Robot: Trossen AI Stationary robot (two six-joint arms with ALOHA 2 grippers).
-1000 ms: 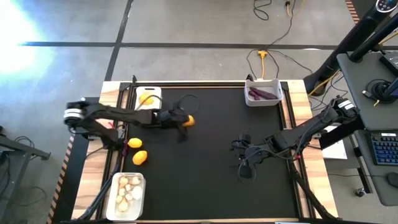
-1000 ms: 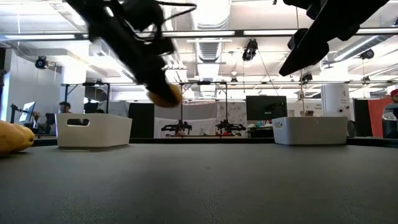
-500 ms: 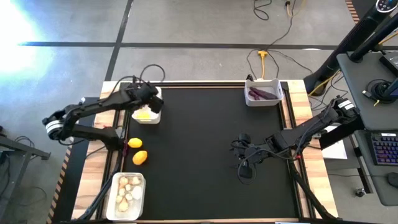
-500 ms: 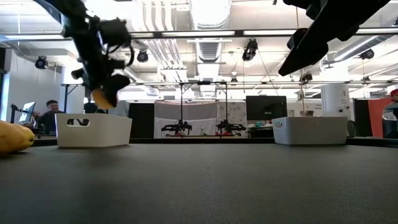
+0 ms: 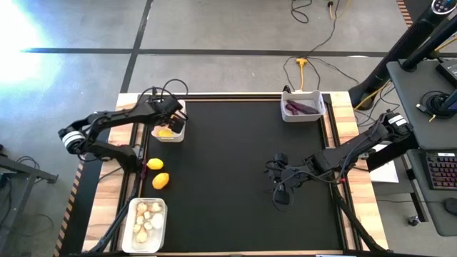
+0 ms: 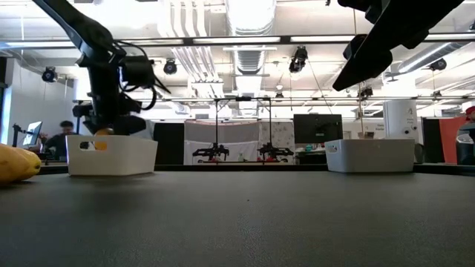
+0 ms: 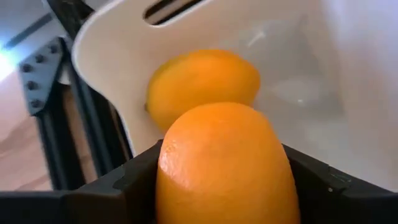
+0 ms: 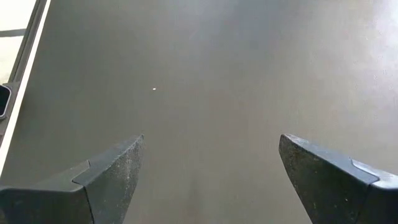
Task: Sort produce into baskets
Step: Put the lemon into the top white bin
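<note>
My left gripper (image 5: pixel 170 123) hangs over the far-left white basket (image 5: pixel 177 107), shut on a yellow-orange lemon (image 7: pixel 224 162). A second lemon (image 7: pixel 202 81) lies inside this basket beneath it. In the low view the held lemon (image 6: pixel 104 131) shows just above the basket's rim (image 6: pixel 111 139). Two more lemons (image 5: pixel 154 165) (image 5: pixel 161 180) rest on the black mat at the left. Whitish lumpy pieces fill the near-left basket (image 5: pixel 146 223), and purple pieces lie in the far-right basket (image 5: pixel 303 107). My right gripper (image 5: pixel 282 194) waits open above the mat right of centre. My left gripper pinches the lemon by its two opposite sides (image 7: pixel 171 180) between its two fingers (image 7: pixel 118 193). The fingers slant down from above into the basket's opening. The lemon hangs just over the lemon lying inside; I cannot tell whether the two touch.
The black mat (image 5: pixel 235 164) lies bare between the baskets. Wooden strips and rails edge the table at left (image 5: pixel 128 171) and right (image 5: pixel 335 143). A desk with a keyboard (image 5: pixel 439 171) stands beyond the right edge. A person (image 6: pixel 65 133) sits in the room behind.
My left gripper has carried the lemon from the mat's middle toward the table's far left edge, over the far-left basket, turning and tipping downward. It has then sunk until the lemon sits at the basket's rim. The right arm has kept still.
</note>
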